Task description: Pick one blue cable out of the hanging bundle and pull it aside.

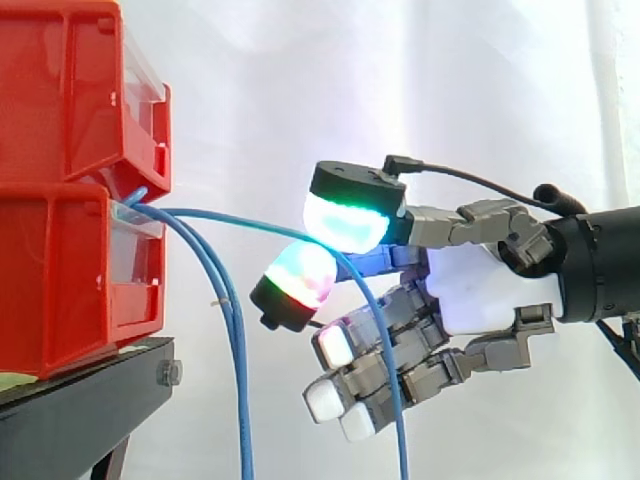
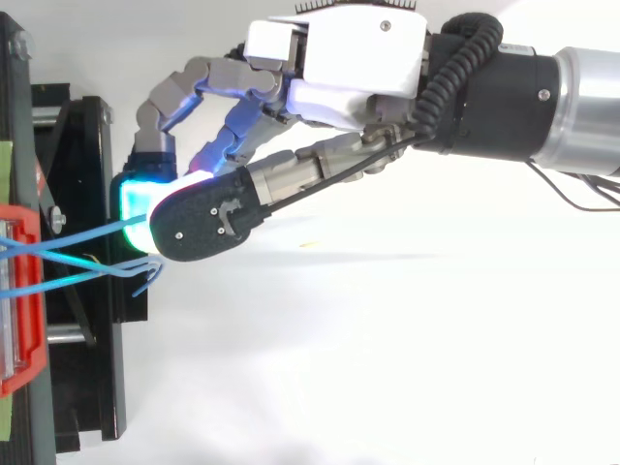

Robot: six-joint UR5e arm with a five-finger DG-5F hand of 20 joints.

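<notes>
Several thin blue cables come out between the stacked red bins (image 1: 60,110) at the left. Two of them (image 1: 243,420) hang straight down beside the black stand (image 1: 80,400). A third blue cable (image 1: 220,215) arcs to the right, away from the others, and passes between two glowing pads of my hand (image 1: 480,290), which pinch it; behind the pads it drops down past the curled lower fingers. From above, the hand (image 2: 339,68) reaches in from the right and the pinched cable (image 2: 87,233) runs from the red bin (image 2: 24,291) to the cyan pad.
The bins and the stand fill the left edge in both views. A white curtain hangs behind. Right of the stand, below and around the hand, is open white space.
</notes>
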